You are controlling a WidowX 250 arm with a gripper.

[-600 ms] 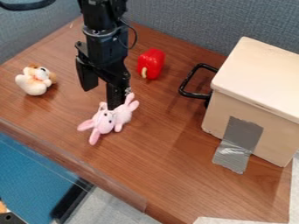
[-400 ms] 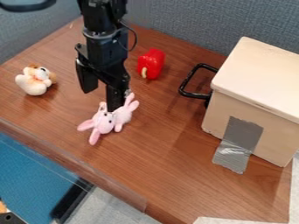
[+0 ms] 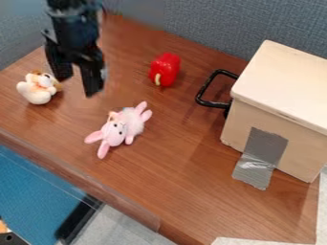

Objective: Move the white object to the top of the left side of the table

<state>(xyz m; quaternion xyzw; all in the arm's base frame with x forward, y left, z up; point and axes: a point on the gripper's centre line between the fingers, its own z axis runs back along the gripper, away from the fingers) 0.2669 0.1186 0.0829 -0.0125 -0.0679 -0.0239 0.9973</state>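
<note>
Hand (image 3: 78, 86) open, nothing between its fingers, up and left of the pink plush rabbit (image 3: 116, 132) and clear of it; probably spread like that to fit around a soft toy. White plush toy (image 3: 38, 94), looks like a dog, sits farther left and a bit above the rabbit, on the table (image 3: 179, 182). Likely the task's white object, being mostly white; it's on the left side, so the job left is probably a grasp, then a shift toward the top. Rabbit lies sprawled, ears and legs splayed, presumably too floppy to stand. Red bell pepper (image 3: 165, 70) above and right of the rabbit, out of the likely route. Lidded wooden box (image 3: 290, 136) well right of the rabbit, black handle (image 3: 207, 88) on the side facing it; gray tape (image 3: 260, 155) runs down the box's front onto the table, likely to stop it sliding.
</note>
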